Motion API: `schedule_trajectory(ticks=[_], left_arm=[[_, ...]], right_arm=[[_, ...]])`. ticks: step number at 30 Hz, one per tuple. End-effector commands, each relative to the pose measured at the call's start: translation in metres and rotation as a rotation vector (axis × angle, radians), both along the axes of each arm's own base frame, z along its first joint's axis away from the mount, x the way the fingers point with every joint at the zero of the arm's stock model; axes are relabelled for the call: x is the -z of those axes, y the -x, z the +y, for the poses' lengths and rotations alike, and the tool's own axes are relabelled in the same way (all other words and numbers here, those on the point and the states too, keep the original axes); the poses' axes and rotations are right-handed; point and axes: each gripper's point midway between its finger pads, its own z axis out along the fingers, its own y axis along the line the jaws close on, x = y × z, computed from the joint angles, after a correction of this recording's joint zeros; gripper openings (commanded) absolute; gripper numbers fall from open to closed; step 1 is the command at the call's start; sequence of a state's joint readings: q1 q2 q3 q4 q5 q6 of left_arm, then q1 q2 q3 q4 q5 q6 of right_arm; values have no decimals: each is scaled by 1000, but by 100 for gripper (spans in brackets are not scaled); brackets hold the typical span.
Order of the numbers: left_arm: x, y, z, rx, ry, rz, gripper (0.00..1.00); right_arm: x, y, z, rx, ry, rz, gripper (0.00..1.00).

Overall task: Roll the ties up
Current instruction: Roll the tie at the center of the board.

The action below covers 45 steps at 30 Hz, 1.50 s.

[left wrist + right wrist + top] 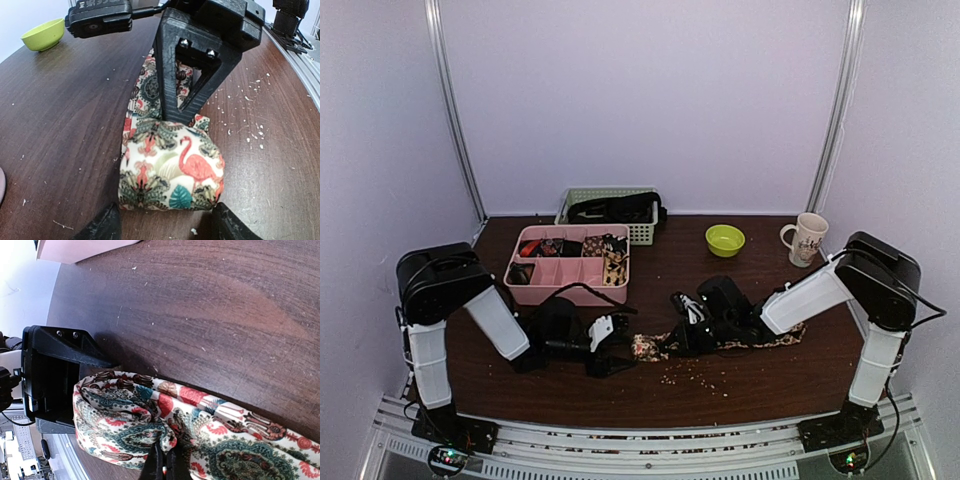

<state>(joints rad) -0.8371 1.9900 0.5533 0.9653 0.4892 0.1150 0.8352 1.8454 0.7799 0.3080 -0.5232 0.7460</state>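
Risk of the loose fold in the cream flamingo-print fabric tie [170,175] springing flat between wide-spread left fingers [104,228] if right fingers [156,461], clamped on cloth just beyond, slip.

Left end effector [165,227] sits low, spread wide; right end effector [164,466] is pinched closed.

Dark brown wooden surface [740,290], flecked with pale crumbs [695,378].
Pink divided tray [525,292], landmark, left of centre.
Pale green slatted basket [642,235]: just behind the tray.
Lime-green bowl [725,239]: right of the tray.
Patterned cream mug [809,238]: far right of the tray, past the bowl.
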Motion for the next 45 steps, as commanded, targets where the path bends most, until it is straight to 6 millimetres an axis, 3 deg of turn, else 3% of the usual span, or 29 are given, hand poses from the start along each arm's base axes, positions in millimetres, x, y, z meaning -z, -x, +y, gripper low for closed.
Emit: schedule_trajectory(ticks=[1,4,8,17,21,25,28,32,39,45], left_arm=[[-1,-9,2,-48,33,7,64],[-2,-10,-2,-43,32,4,69],[-2,-9,-14,-4,9,17,83],[22,-3,-37,84,-30,77,82],[27,6,-41,137,-38,101,72],[29,17,-39,182,-44,122,50],[28,21,-35,180,-33,124,38],[25,20,-32,160,-28,115,37],[7,12,-23,92,12,57,61],[-7,5,-1,-4,66,7,63]], right_arm=[[22,3,-14,21,81,30,0],[7,0,-10,15,57,3,0],[2,0,-7,-1,60,5,0],[-11,1,0,-15,31,-2,0],[-25,1,6,-25,10,-15,0],[-44,0,15,-40,-26,-33,0],[-48,0,18,-47,-26,-35,0],[-25,0,15,-57,33,-14,0],[28,3,-4,-35,142,31,0],[47,6,-15,-25,175,51,0]])
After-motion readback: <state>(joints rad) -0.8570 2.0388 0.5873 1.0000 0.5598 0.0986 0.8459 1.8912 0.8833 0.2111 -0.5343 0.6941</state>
